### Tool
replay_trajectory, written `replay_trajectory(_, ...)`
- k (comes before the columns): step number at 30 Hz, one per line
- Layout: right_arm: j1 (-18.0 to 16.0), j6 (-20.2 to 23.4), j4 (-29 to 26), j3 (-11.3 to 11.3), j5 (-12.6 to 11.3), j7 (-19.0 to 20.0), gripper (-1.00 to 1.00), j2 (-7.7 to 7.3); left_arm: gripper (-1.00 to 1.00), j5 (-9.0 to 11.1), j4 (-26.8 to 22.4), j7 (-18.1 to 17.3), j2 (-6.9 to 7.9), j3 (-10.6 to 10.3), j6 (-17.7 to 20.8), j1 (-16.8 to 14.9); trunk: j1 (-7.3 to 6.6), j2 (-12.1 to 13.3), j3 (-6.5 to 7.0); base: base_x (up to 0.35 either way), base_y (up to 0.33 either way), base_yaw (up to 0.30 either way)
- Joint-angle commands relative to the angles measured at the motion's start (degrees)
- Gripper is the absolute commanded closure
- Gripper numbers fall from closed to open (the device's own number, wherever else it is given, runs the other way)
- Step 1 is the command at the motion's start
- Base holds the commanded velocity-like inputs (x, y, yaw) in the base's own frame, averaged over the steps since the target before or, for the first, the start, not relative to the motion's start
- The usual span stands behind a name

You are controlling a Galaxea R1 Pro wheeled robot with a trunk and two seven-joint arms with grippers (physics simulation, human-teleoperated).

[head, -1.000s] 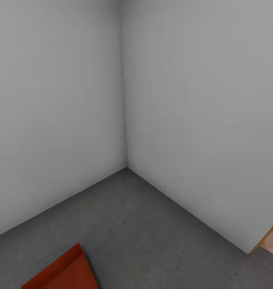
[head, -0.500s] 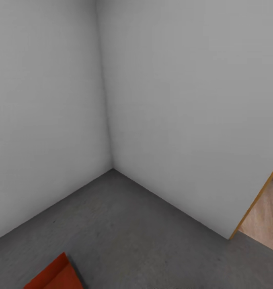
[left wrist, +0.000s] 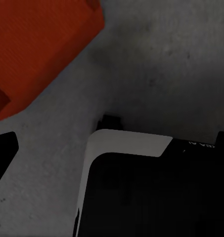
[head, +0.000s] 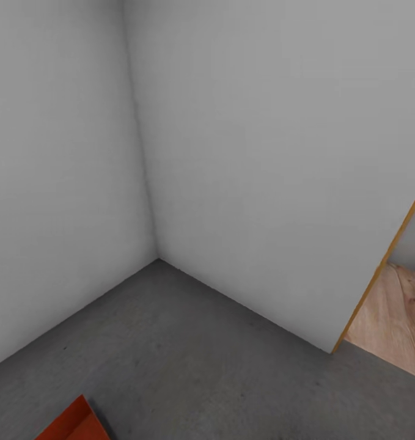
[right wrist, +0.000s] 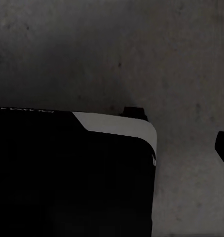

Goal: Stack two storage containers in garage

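One orange-red storage container (head: 73,425) rests on the dark grey concrete floor (head: 207,366) of the garage, with just its corner showing at the head view's bottom left. In the left wrist view the same container (left wrist: 37,44) lies on the concrete a little beyond my dark base. My left gripper (left wrist: 112,148) holds nothing, and one dark fingertip (left wrist: 2,153) sits far out at the frame edge. My right gripper (right wrist: 112,148) hangs over bare concrete, its one visible fingertip (right wrist: 223,148) also at the edge, nothing between.
Two plain white-grey walls meet in a corner (head: 157,260) ahead. At the right, a doorway with an orange-brown frame (head: 378,275) opens onto light wood planks (head: 396,324). My black and white base (left wrist: 141,187) sits under both wrist cameras.
The head camera has swung right: the wall corner and the container slid left in the picture, and more of the doorway and wood floor has come into view.
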Motion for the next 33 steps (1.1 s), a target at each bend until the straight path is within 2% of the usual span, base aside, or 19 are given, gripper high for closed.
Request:
replay_trajectory(1, -0.1, -0.3, 0.2, 0.5, -0.6, 0.2, -1.0, 0.11, -1.0, 0.4, 0.0, 0.1, 0.0, 0.0, 0.2, 0.0, 0.01, -0.1, -0.07, 0.0, 0.0, -0.136)
replay_trajectory(33, -0.1, -0.2, 0.2, 0.5, -0.6, 0.3, -1.0, 0.3, -1.0, 0.4, 0.0, 0.1, 0.0, 0.0, 0.2, 0.0, 0.01, -0.1, -0.07, 0.0, 0.0, -0.245)
